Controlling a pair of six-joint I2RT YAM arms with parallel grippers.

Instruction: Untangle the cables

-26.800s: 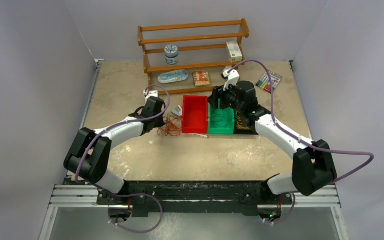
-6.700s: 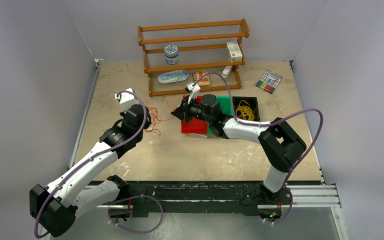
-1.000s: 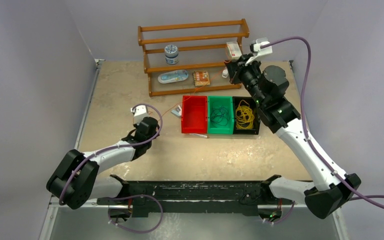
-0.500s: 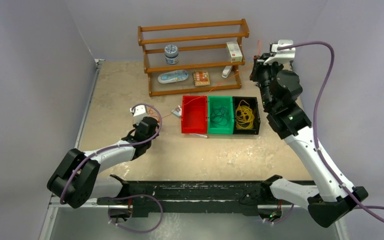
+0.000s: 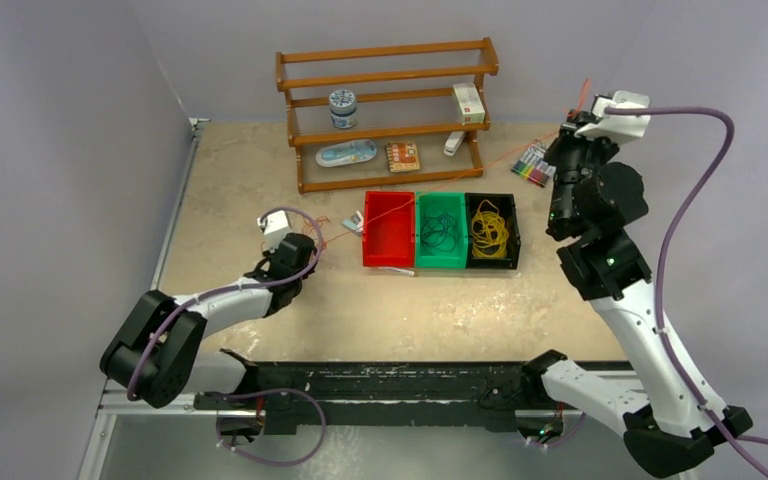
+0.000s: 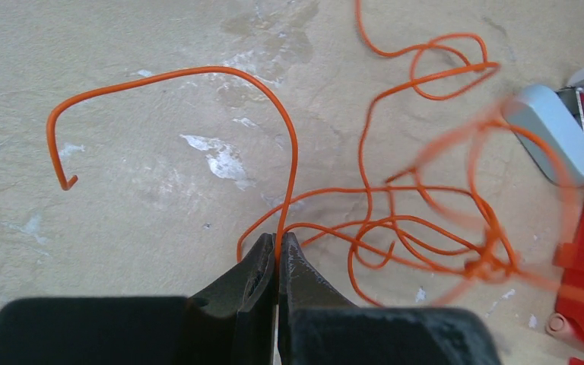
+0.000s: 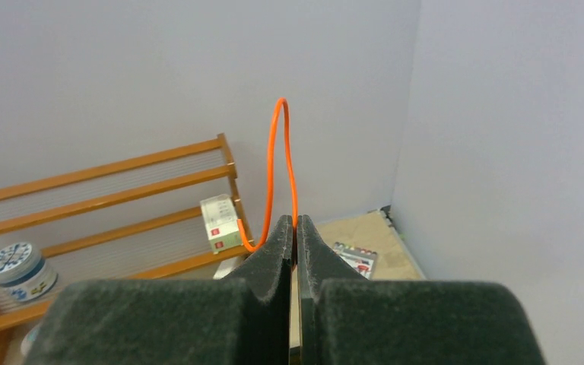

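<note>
One red bin (image 5: 390, 228), one green bin (image 5: 441, 263), one black bin (image 5: 492, 265), one wooden rack (image 5: 388, 51), one round tin (image 5: 343, 103), one marker pack (image 5: 538, 162), one orange cable (image 6: 295, 156)

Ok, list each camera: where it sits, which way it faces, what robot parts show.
Top external: high behind the robot, looking down at the table; left arm and right arm show.
Left wrist: low, facing down at the orange cable on the table; left pincer shut on it.
Right wrist: raised, facing the back wall and wooden rack; right pincer shut on the cable.
Shared: both wrist views show that cable.
</note>
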